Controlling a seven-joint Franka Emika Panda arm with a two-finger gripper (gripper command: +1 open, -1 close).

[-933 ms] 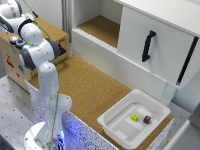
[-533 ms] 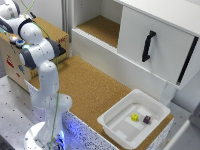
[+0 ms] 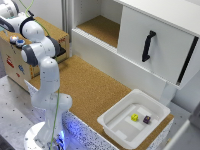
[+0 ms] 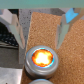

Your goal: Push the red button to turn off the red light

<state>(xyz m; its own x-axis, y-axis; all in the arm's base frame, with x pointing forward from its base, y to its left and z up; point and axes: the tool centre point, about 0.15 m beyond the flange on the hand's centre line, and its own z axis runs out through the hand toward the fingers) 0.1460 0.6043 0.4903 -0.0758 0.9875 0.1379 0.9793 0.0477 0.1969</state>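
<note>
In the wrist view a round button (image 4: 42, 58) with a silver ring glows orange-red. It sits on a cork-topped surface directly below my gripper (image 4: 40, 44). The gripper is open and empty, with one finger (image 4: 14, 27) on each side above the button. I cannot tell if they touch it. The rim of a second button (image 4: 41, 81) shows at the frame's edge. In the exterior view the arm (image 3: 42, 55) reaches over a wooden box (image 3: 50, 31) at the exterior view's left. Small buttons (image 3: 16, 41) show there, and the fingertips are hidden.
A white bin (image 3: 112, 125) holding a yellow block (image 3: 134, 117) and a purple block (image 3: 147, 119) stands at the exterior view's right front. A white cabinet with a black handle (image 3: 147, 46) and an open shelf (image 3: 100, 27) stands behind the cork floor (image 3: 95, 90).
</note>
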